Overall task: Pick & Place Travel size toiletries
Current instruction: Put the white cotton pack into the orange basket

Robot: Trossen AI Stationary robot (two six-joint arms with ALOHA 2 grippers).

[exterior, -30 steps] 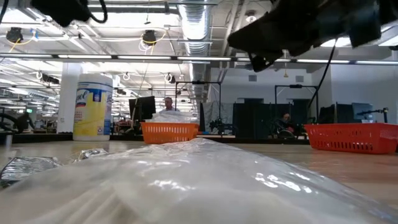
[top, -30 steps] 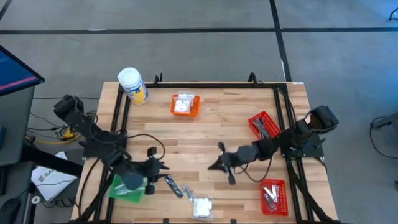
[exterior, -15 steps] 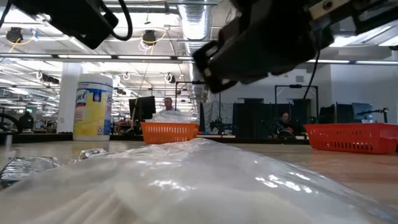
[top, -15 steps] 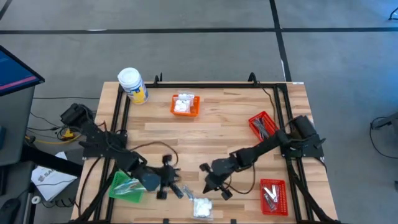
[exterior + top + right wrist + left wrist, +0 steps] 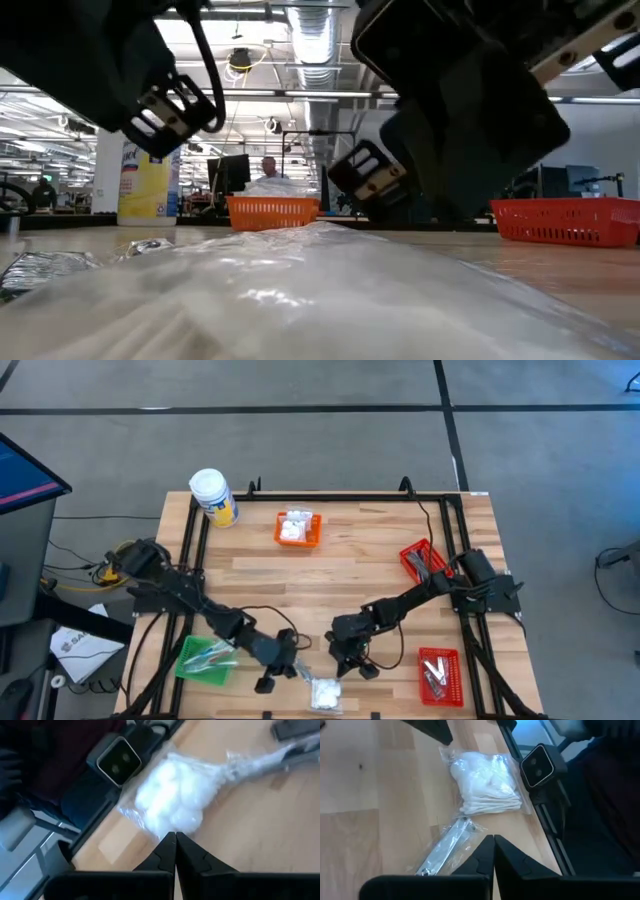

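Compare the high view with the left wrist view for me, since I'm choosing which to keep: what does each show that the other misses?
Only the high view shows the orange basket, two red baskets, the green basket, the jar and both arms. Only the left wrist view shows the left claw shut, empty, over a silvery sachet. Both show the white packet at the table's edge.

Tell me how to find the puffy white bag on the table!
Start at the wooden table and go to its near edge, between the two arms. The white lumpy packet lies there in clear wrap, just ahead of the left gripper and the right gripper. The silvery sachet beside it is slim and flat; this one is fat and cottony.
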